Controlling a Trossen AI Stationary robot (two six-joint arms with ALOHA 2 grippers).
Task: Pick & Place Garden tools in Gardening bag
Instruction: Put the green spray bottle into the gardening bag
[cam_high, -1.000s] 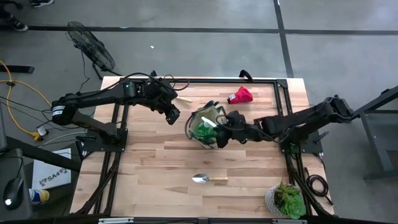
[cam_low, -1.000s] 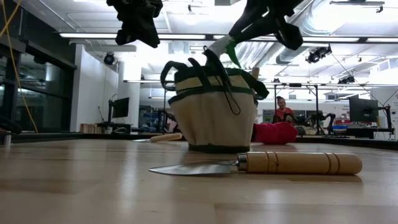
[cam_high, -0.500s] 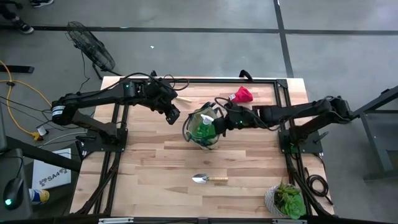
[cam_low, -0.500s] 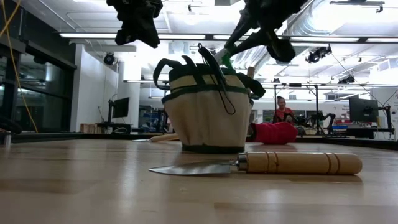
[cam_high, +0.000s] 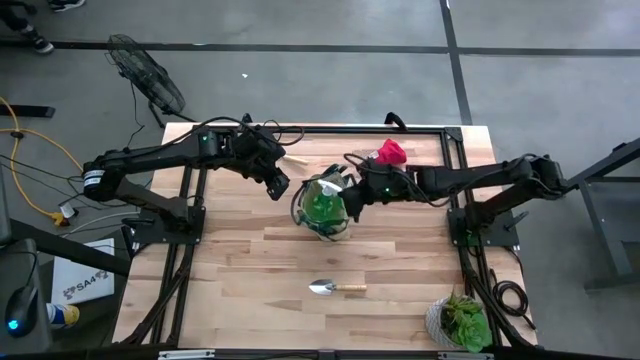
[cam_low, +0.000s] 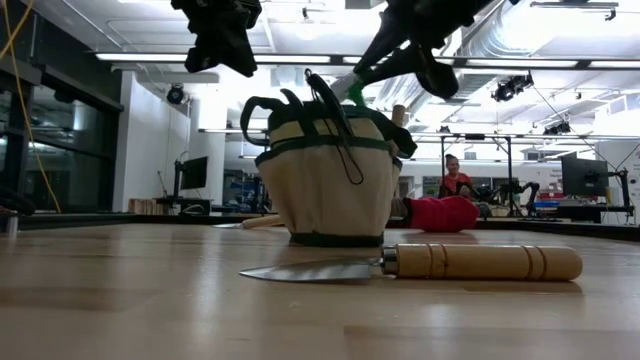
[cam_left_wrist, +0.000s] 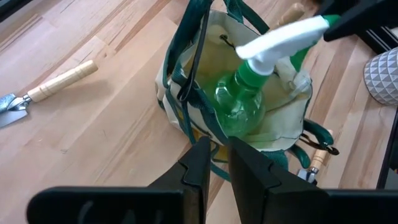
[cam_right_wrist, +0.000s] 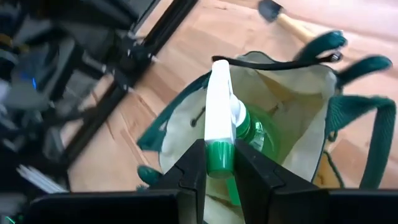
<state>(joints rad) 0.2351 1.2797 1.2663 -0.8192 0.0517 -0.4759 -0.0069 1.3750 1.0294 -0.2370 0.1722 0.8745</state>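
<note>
The khaki gardening bag (cam_high: 312, 222) with dark green trim stands mid-table, its mouth up. A bright green spray bottle (cam_left_wrist: 239, 102) with a white head sits inside it, and my right gripper (cam_high: 351, 196) is shut on that head from the bag's right. My left gripper (cam_high: 280, 188) hovers shut and empty just left of the bag, above table height (cam_low: 221, 40). A silver trowel with a wooden handle (cam_high: 337, 288) lies flat nearer the front edge. A red piece (cam_high: 388, 152) and a wooden-handled tool (cam_high: 293, 158) lie behind the bag. My right gripper pinches the green nozzle end (cam_right_wrist: 219, 157) of the bottle's white spray head between its two fingers. The fingers come slanting down from the table's right and lie along the head. The bottle's green body (cam_right_wrist: 258, 140) sits tilted inside the bag's mouth.
A potted leafy plant (cam_high: 462, 320) stands at the near right corner. Black frame rails (cam_high: 455, 170) run along the table's sides. Bare wood lies between the bag and the trowel and across the near left. A person (cam_low: 455, 175) sits far behind the table.
My right gripper has swung toward the table's far edge, still shut on the spray head. The bottle's body has stayed in the bag. The bag has shifted a little toward the table's left and stands more upright.
</note>
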